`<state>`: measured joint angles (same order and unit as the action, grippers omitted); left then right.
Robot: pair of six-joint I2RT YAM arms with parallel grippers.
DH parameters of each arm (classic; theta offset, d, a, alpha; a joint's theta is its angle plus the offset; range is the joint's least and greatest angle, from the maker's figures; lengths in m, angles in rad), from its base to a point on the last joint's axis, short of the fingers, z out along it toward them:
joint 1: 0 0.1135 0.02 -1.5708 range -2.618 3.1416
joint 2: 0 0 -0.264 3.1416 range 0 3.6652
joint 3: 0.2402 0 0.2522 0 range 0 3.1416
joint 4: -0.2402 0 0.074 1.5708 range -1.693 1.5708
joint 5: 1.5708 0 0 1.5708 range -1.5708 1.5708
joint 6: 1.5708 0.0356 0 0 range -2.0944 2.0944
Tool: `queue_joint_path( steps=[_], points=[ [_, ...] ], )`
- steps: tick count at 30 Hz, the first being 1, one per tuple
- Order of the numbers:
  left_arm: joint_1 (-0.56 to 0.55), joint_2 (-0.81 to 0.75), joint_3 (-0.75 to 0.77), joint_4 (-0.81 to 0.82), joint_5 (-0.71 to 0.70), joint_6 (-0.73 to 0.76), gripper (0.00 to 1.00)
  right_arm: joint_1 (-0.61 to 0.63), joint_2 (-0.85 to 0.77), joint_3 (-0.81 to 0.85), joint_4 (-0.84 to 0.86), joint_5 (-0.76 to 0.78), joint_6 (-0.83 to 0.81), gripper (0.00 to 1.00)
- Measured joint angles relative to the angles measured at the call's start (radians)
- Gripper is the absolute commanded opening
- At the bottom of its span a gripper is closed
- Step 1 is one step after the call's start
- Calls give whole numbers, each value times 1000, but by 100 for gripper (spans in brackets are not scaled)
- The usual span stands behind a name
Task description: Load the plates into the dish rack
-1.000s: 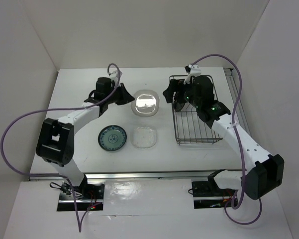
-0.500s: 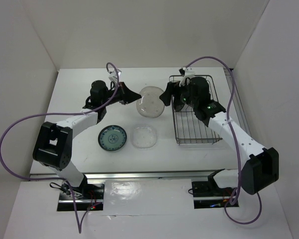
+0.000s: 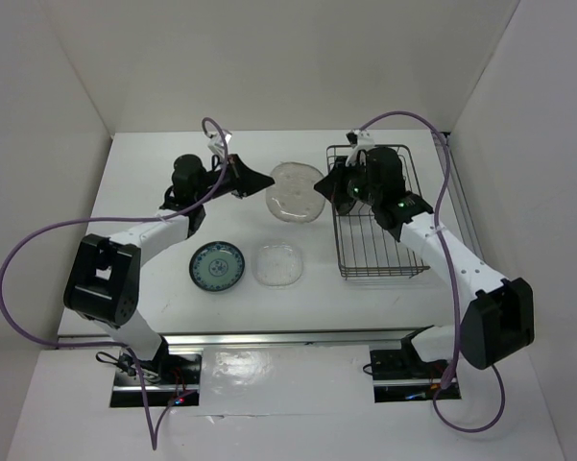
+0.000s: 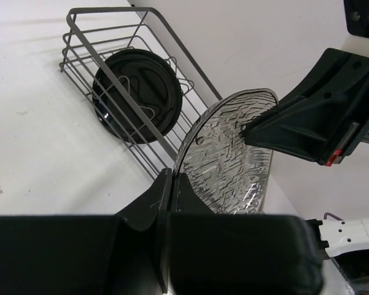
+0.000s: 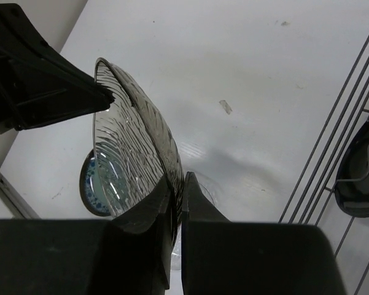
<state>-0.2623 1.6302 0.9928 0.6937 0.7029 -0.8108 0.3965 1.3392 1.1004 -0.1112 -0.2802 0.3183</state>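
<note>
Plate (image 3: 294,192), clear and speckled, hangs roughly flat above the surface, pinched at opposite rims by left fingers (image 4: 167,184) and right fingers (image 5: 170,190); dish rack (image 3: 379,252), black plate (image 4: 137,95) inside, sits just beside the right fingers.

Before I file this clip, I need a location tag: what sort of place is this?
Probably a robot test cell, not a kitchen: bare white walls box in a white table, left arm and right arm bolted at its near edge, dish rack and patterned plate laid out.
</note>
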Motion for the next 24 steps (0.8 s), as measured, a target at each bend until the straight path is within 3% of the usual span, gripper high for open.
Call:
queue_joint_path(
  steps=[2, 3, 4, 11, 17, 24],
  points=[
    [-1, 7, 5, -3, -1, -7, 58, -9, 1, 0, -2, 0, 13, 0],
    [-2, 11, 15, -24, 0, -10, 88, -10, 1, 1, -9, 22, 12, 0],
    [-2, 12, 26, -45, -6, -5, 100, -10, 1, 4, -22, 46, 13, 0],
    [-3, -1, 150, -412, -203, 102, 100, -57, -5, 140, -223, 474, -10, 0],
    [-24, -105, 125, -628, -408, 149, 100, -118, -37, 206, -275, 807, -72, 0],
    [-78, -200, 84, -745, -556, 161, 100, -140, 10, 208, -279, 921, -108, 0]
  ],
)
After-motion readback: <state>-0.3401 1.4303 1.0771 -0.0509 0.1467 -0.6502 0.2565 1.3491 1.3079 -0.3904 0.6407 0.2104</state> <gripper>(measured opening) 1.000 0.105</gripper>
